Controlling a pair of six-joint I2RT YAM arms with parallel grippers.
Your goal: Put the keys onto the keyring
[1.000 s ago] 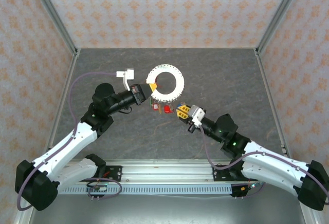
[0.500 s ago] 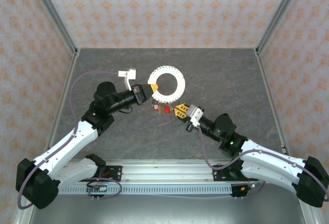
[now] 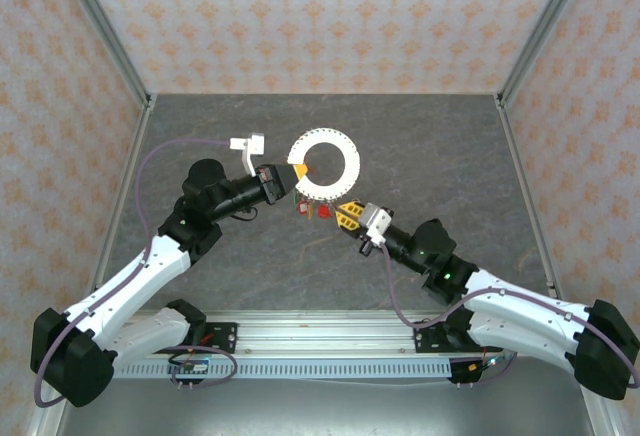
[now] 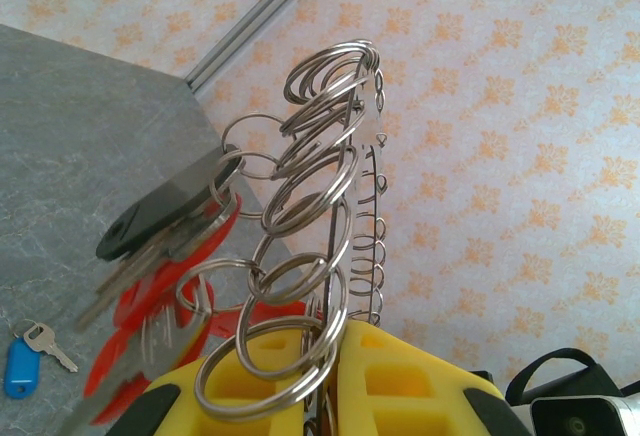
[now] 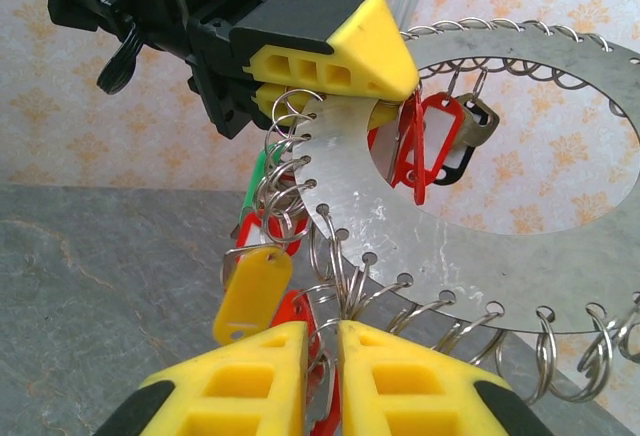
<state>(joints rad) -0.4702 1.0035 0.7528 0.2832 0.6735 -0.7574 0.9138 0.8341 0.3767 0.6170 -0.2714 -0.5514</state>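
While the left gripper (image 3: 297,171) is clamped tight on the left rim of the keyring (image 3: 348,161), the thin metal plate hangs above the grey table (image 3: 200,136), its outer edge fringed all round with small wire loops. Several keys (image 5: 425,146) with red tags and one with a dark tag dangle inside the keyring's central hole, just beside the clamping fingers (image 5: 330,66). A green tag (image 5: 255,191) and a yellow tag (image 5: 252,291) hang from loops on the rim below that grip. The right gripper (image 3: 344,210) sits at the near edge of the keyring, and its yellow fingers stand almost together with only a narrow slit between them. A wire loop and a bit of red tag run down into that slit, but whether they are actually pinched I cannot tell. One loose key with a blue tag (image 4: 22,364) lies flat on the table, well apart from the keyring.
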